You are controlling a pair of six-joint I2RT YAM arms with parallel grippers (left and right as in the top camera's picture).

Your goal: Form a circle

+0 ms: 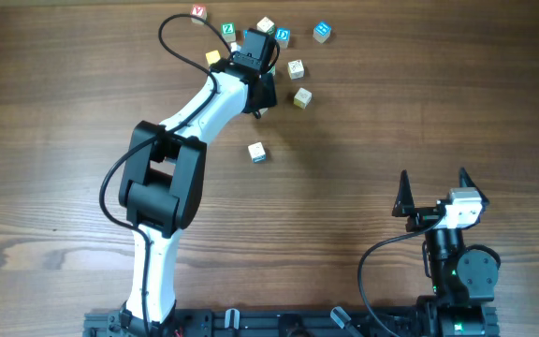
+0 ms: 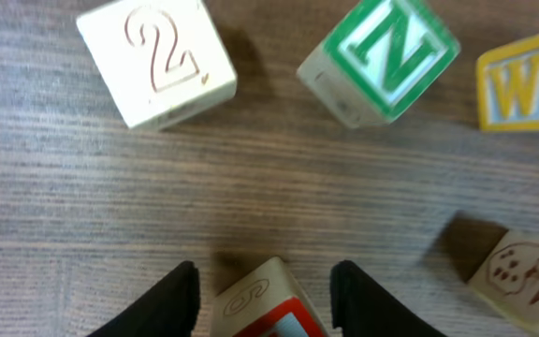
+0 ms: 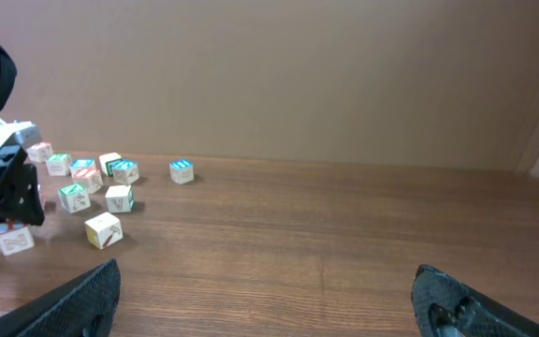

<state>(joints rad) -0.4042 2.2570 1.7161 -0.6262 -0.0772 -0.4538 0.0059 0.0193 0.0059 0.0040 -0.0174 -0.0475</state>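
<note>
Left claw (image 2: pixel 265 269) stands half-open astride a red-faced cream wooden cube (image 2: pixel 262 301), not touching it; right claw (image 1: pixel 433 180) gapes wide, empty.

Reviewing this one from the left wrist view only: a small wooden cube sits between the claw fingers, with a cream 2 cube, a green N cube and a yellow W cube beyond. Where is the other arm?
Observer: The right claw is open and empty, at the near right of the brown wooden table, well away from the cluster of letter cubes.
Operator: Any cubes outside my frame?
Observer: One small cream wooden cube lies alone, nearer the robot's base than the cluster.
Operator: Any colours I'm missing?
Observer: A light blue-faced wooden cube sits at the cluster's right end.
</note>
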